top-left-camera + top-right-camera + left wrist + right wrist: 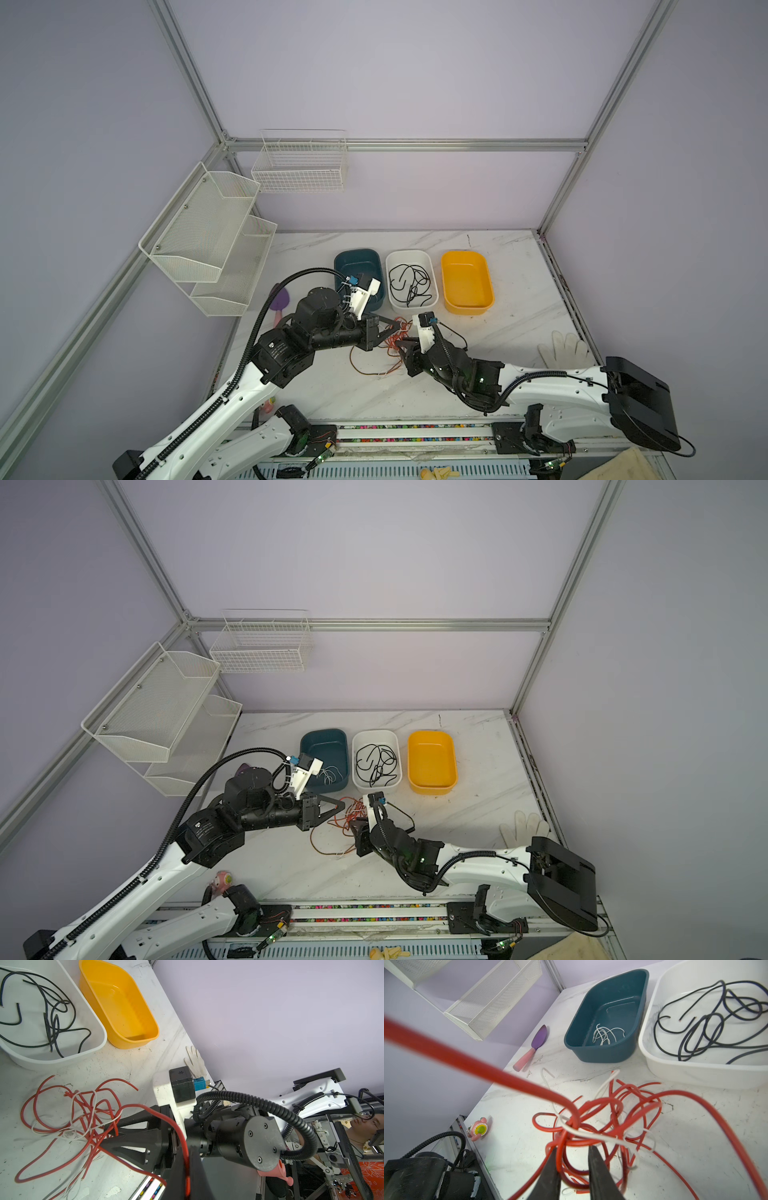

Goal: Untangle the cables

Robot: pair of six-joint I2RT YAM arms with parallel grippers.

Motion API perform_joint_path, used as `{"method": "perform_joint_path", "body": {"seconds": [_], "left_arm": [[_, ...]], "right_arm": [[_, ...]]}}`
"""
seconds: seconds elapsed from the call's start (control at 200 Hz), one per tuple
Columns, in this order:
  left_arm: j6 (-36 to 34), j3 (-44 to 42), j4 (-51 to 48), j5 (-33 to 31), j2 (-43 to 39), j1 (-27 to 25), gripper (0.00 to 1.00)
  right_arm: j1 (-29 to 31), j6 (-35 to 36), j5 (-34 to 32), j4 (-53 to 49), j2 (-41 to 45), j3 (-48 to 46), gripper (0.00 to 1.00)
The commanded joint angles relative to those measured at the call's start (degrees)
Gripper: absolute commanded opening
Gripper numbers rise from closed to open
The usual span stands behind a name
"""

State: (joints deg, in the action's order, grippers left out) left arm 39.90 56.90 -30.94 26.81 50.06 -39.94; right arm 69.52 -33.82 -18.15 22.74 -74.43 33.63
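right wrist view is showing the right gripper [572,1148] parted around red strands of the tangle [608,1118] on the table [519,1147], while the left gripper [340,806] is clenching one taut red cable [446,1051]. beyond, black cables [716,1022] are lying in the white bin [652,1059], white cables [606,1036] in the teal bin [602,1053].

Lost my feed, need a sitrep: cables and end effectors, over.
Left end effector shut on red cable, taut. Right end effector open, straddling the tangle. White cable woven through the knot.

Marble tbl [519,291]: cables [600,1103], bins [411,252], glove [565,347]
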Motion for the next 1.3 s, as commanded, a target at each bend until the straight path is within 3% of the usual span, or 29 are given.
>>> {"method": "perform_joint_path", "body": {"seconds": [0.0, 0.22, 0.33, 0.51, 0.815, 1.295], "left_arm": [[0.4, 0.7, 2.8, 1.7, -1.2, -0.5, 0.00], [0.3, 0.7, 2.8, 2.2, -1.5, -0.5, 0.00], [0.1, 0.8, 2.6, 2.3, -1.8, -0.5, 0.00], [-2.2, 3.5, -0.9, 0.9, -2.2, -0.5, 0.00], [-5.6, 10.6, -6.6, -2.3, -3.0, -0.5, 0.00], [-10.6, 23.6, -13.5, -6.8, 1.8, -0.4, 0.00]], "right_arm": [[0.4, -2.0, -3.3, -1.0, -0.6, 0.7, 0.24], [0.4, -1.4, -4.5, -0.4, -1.8, 1.5, 0.26], [0.4, -1.6, -5.6, 0.0, -1.6, 0.9, 0.13], [0.4, -2.7, -7.2, 0.2, 0.2, -1.5, 0.00], [0.3, -7.4, -10.0, 0.6, 4.7, -7.6, 0.00], [0.4, -11.4, -7.6, 4.7, 1.9, -13.0, 0.00]]}}
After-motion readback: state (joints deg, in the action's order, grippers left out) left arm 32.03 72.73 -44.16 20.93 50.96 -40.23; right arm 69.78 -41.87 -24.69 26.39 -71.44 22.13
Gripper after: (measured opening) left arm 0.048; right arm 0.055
